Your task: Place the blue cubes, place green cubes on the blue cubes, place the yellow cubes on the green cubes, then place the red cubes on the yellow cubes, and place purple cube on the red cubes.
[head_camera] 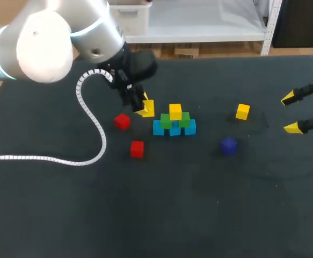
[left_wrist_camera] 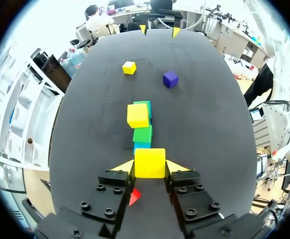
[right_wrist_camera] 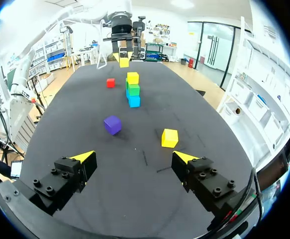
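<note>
My left gripper (head_camera: 145, 108) (left_wrist_camera: 149, 167) is shut on a yellow cube (head_camera: 147, 107) (left_wrist_camera: 149, 163), held just left of the stack. The stack has blue cubes (head_camera: 174, 130) at the bottom and green cubes (head_camera: 166, 121) (left_wrist_camera: 143, 134) on them. One yellow cube (head_camera: 175, 111) (left_wrist_camera: 138, 115) sits on top. Two red cubes (head_camera: 122, 121) (head_camera: 137, 149) lie left of the stack. A loose yellow cube (head_camera: 242, 111) (right_wrist_camera: 169, 138) and the purple cube (head_camera: 228, 145) (right_wrist_camera: 112, 124) lie to its right. My right gripper (head_camera: 290, 113) (right_wrist_camera: 134, 158) hangs open and empty at the table's right edge.
A white ribbed cable (head_camera: 94, 129) from my left arm loops over the table's left part. The black tabletop (head_camera: 199, 204) runs wide in front of the stack.
</note>
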